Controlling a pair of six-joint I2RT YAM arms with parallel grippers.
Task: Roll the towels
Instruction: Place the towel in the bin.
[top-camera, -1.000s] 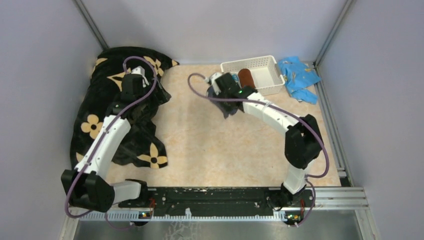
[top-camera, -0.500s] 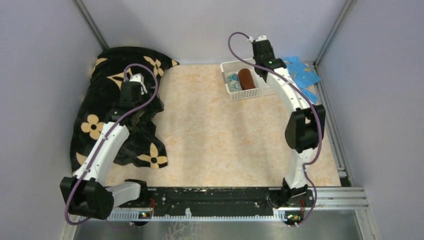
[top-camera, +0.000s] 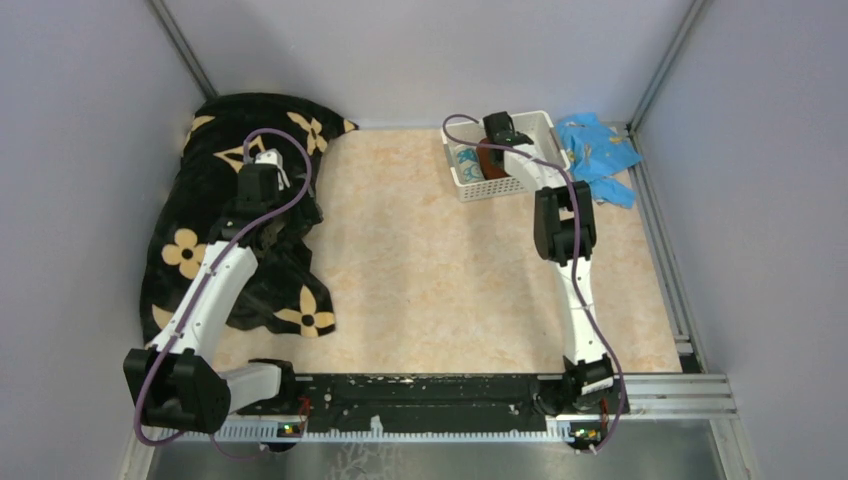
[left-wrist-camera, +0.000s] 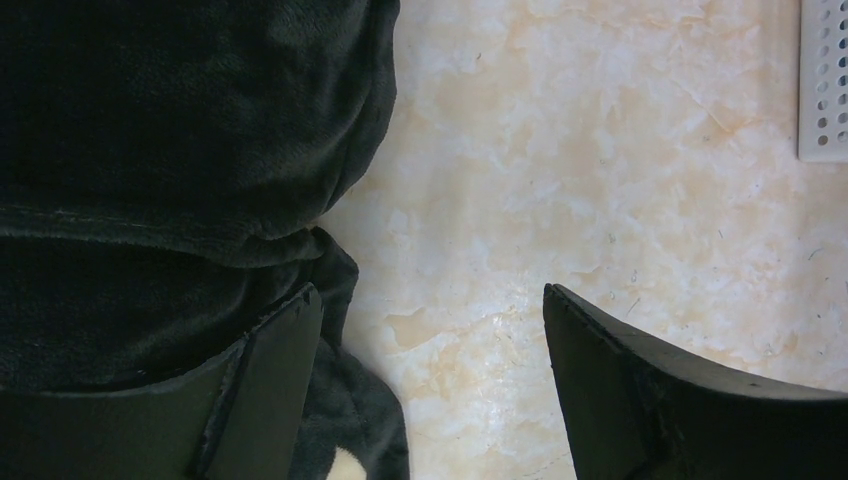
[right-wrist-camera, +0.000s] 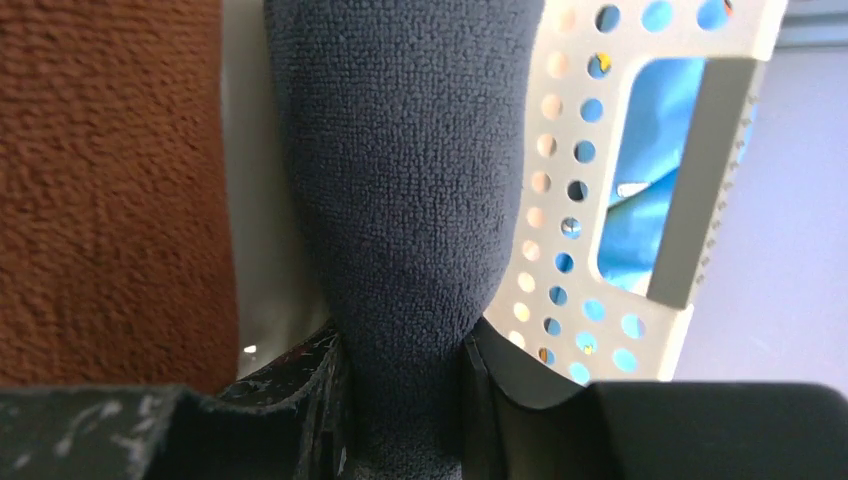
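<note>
**Dark grey towel held inside the white basket**

The dark grey towel (right-wrist-camera: 400, 190) is pinched in the right end effector (right-wrist-camera: 400, 365), whose jaws are narrow and press its lower end from both sides. It hangs inside the white basket (right-wrist-camera: 570, 200), between the basket's holed wall and the brown towel (right-wrist-camera: 110, 180). The teal towel (top-camera: 465, 158) also lies in this basket. The grey cloth looks soft, light and thick (a fleecy pile), so I judge it will not slip easily, but it can unroll or sag if it is gripped only at one end. A hold across the middle of the bundle seems safer. The left end effector (left-wrist-camera: 430, 380) is wide and holds nothing. It hovers over the edge of the black blanket (left-wrist-camera: 180, 130) on the surface (left-wrist-camera: 600, 150).
</note>
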